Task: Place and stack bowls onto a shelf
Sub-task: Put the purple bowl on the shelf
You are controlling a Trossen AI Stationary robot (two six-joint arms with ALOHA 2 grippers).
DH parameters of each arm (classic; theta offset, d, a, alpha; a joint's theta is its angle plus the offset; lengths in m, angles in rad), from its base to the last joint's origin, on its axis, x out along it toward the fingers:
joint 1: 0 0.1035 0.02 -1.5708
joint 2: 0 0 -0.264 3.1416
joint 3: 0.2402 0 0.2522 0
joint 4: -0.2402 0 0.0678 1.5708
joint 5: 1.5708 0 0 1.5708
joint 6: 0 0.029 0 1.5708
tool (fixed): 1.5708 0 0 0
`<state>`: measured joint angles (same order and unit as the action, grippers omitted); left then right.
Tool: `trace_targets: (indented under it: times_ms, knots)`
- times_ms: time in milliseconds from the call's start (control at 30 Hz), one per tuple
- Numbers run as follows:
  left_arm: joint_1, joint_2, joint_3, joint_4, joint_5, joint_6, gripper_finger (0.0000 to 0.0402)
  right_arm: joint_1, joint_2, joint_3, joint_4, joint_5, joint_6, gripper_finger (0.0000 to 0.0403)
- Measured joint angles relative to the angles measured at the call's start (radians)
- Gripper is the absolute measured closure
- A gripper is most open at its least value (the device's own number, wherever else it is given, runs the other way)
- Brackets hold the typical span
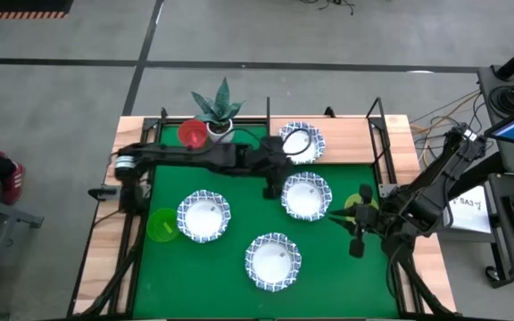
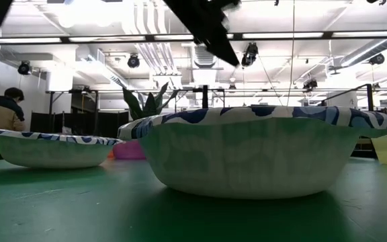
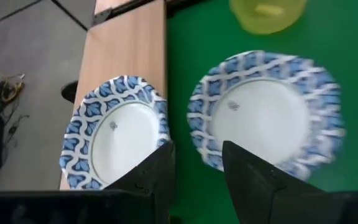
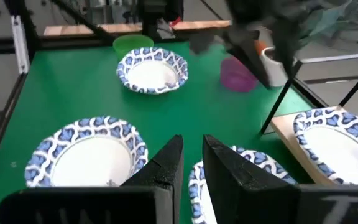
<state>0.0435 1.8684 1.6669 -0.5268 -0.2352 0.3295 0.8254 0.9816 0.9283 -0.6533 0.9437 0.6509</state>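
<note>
Left gripper [image 1: 275,189] hangs with fingers parted and empty, between the shelf bowl [image 1: 302,141] and a mat bowl [image 1: 306,196]. Descending off-centre, a finger could clip the thin rim and skid that bowl across the mat [image 1: 239,276]. Right gripper [image 1: 357,242], slightly parted and empty, waits near the yellow-green bowl [image 1: 361,203]; the arms could collide.

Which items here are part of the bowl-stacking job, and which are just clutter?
Job items:
- four blue-rimmed white bowls: one on the shelf, three on the mat
- red bowl, green bowl, yellow-green bowl
- wooden shelf

Just lying about:
- potted plant
- green mat
</note>
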Motion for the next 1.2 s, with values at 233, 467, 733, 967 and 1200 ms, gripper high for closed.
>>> trace_targets:
  times_ms: [233,467,733,967,1200]
  knots:
    - [-0.098,-0.279,-0.264,0.09,0.002,-0.108,0.0301,-0.11,0.017,0.003,0.064,-0.046,-0.048,0.0351]
    - [-0.203,-0.587,-0.588,0.327,-0.011,-0.165,0.0306,-0.264,0.085,0.079,0.122,-0.199,-0.201,0.0351]
    - [-0.233,-0.874,-0.866,0.476,-0.02,-0.217,0.0306,-0.41,0.255,0.276,0.119,-0.348,-0.369,0.0351]
    - [-0.233,-1.066,-1.043,0.557,-0.02,-0.244,0.0306,-0.513,0.446,0.493,0.101,-0.46,-0.519,0.0351]
    - [-0.233,-1.225,-1.127,0.557,-0.12,-0.233,0.0306,-0.642,0.618,0.704,0.077,-0.568,-0.619,0.0351]
